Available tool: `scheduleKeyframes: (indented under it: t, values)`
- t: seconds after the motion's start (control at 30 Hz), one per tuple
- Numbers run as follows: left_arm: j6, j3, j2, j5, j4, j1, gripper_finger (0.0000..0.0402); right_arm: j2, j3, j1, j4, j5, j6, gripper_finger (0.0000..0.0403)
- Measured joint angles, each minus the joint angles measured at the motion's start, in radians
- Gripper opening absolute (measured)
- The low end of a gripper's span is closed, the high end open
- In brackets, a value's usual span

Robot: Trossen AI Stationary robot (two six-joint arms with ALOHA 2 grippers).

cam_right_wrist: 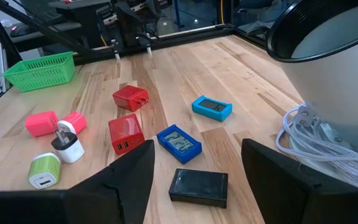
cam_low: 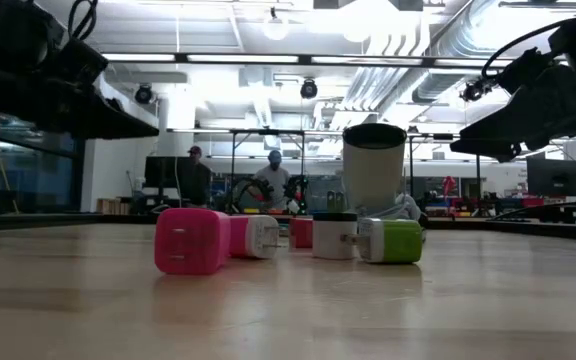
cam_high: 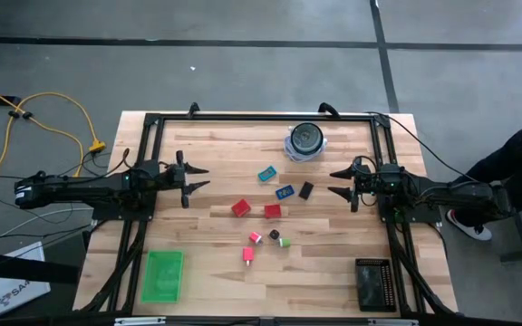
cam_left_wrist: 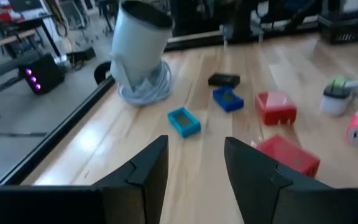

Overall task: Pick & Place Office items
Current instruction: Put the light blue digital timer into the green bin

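Observation:
The office items lie in the middle of the table. In the high view I see a teal rectangle point(cam_high: 267, 173), a blue one point(cam_high: 285, 192), a black one point(cam_high: 305, 190), two red blocks point(cam_high: 241, 208) point(cam_high: 272, 211), two pink pieces point(cam_high: 255, 238) point(cam_high: 247, 255) and two small bits point(cam_high: 280, 238). My left gripper point(cam_high: 198, 177) point(cam_left_wrist: 194, 168) is open, left of the items and above the table. My right gripper point(cam_high: 338, 181) point(cam_right_wrist: 197, 149) is open on their right, with the black rectangle point(cam_right_wrist: 197, 185) just ahead of its fingers.
A round blue-white object with a dark top and a coiled cable point(cam_high: 305, 141) point(cam_right_wrist: 334, 93) stands near the far edge. A green tray point(cam_high: 163, 274) sits at the near left and a black tray point(cam_high: 374, 283) at the near right. People stand in the room beyond the table point(cam_low: 194, 175).

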Motion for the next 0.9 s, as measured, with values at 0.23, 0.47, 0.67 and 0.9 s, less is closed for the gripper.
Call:
scheduleKeyframes:
  t: [0.23, 0.47, 0.67, 0.9]
  values:
    - [-0.043, 0.0, 0.0, -0.011, 0.07, -0.002, 0.015, 0.0, 0.0, 0.0, 0.0, 0.0, 0.0, 0.0229]
    - [-0.114, 0.0, 0.0, -0.062, 0.076, -0.001, 0.015, 0.0, 0.0, 0.0, 0.0, 0.0, 0.0, 0.0229]
    - [-0.117, 0.022, 0.01, -0.101, 0.07, -0.004, 0.015, 0.0, 0.0, 0.0, 0.0, 0.0, 0.0, 0.0229]
    - [-0.117, 0.115, 0.13, -0.185, 0.032, -0.033, 0.015, 0.0, 0.0, 0.0, 0.0, 0.0, 0.0, 0.0229]
